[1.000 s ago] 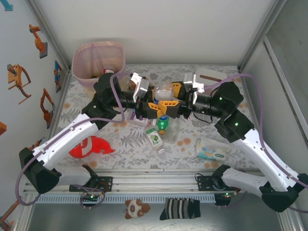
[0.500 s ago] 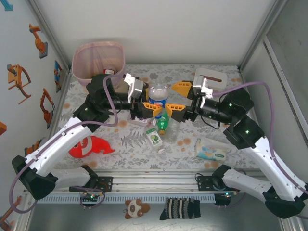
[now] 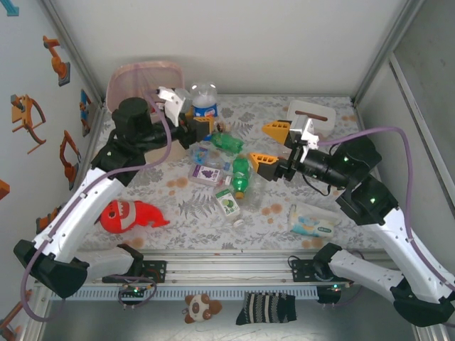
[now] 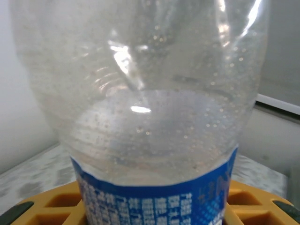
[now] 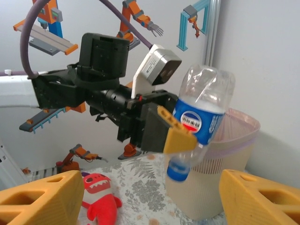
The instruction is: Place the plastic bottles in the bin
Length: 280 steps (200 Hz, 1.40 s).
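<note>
Swung leftward from the middle, the left gripper (image 3: pixel 197 128) pinches the clear bottle (image 3: pixel 205 101) at its blue label, cap down, just beside the bin (image 3: pixel 131 73). The right gripper (image 3: pixel 266 145) hangs open. The bottle is likely light, thin-walled and slippery, so hold it at the label band.

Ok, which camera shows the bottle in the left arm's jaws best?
Right wrist: the clear bottle shows whole, cap down, blue label, clamped in the left jaws in front of the bin. Left wrist crops it to body and label, very close; top external shows it small, from above.
</note>
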Tool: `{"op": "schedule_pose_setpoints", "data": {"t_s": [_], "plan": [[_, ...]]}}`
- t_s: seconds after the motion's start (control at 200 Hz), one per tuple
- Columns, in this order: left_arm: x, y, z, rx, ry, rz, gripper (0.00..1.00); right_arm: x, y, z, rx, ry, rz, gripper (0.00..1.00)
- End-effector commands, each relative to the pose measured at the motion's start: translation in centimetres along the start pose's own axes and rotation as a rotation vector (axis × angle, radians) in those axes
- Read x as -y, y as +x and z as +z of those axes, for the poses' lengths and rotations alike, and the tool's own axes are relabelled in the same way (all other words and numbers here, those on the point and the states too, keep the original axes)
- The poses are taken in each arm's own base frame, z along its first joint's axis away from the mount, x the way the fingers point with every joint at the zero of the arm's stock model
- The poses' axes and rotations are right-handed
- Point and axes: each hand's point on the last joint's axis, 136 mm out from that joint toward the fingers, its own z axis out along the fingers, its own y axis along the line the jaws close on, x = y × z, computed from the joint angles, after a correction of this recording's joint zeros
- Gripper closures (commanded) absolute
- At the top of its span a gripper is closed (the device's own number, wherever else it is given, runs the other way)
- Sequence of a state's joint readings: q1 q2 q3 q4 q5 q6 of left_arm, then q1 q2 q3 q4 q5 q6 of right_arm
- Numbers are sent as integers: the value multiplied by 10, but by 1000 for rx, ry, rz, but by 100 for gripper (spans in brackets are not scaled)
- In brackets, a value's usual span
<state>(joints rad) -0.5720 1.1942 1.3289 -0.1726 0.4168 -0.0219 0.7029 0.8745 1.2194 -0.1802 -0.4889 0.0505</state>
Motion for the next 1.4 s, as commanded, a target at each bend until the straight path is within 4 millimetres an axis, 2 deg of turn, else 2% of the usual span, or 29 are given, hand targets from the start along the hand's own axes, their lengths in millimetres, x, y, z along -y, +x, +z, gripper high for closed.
{"op": "schedule_pose_setpoints", "data": {"t_s": [0.0,0.17,0.401,0.611,0.726,0.866,1.077,1.202,1.397], "plan": [[-46,-8,-13,-9,-234,9,54,2,-1,0,0,17,-19,25],[-100,-8,-23,-9,-366,-84,55,2,-3,-3,-3,20,-15,26],[-166,-4,-24,-17,-480,-191,56,2,-1,-7,-7,35,-10,26],[-221,7,-20,-33,-543,-292,57,2,-2,-6,-5,32,-6,26],[-245,21,-14,-59,-554,-348,58,2,-3,-6,-6,35,-5,26],[-258,45,3,-139,-521,-402,58,2,-3,-8,-10,37,-3,26],[-259,86,21,-279,-455,-480,59,1,-1,-12,-16,46,0,26],[-253,110,23,-365,-424,-521,59,2,1,-12,-21,47,3,26],[-241,140,15,-495,-411,-555,58,2,3,-9,-26,40,8,26]]}}
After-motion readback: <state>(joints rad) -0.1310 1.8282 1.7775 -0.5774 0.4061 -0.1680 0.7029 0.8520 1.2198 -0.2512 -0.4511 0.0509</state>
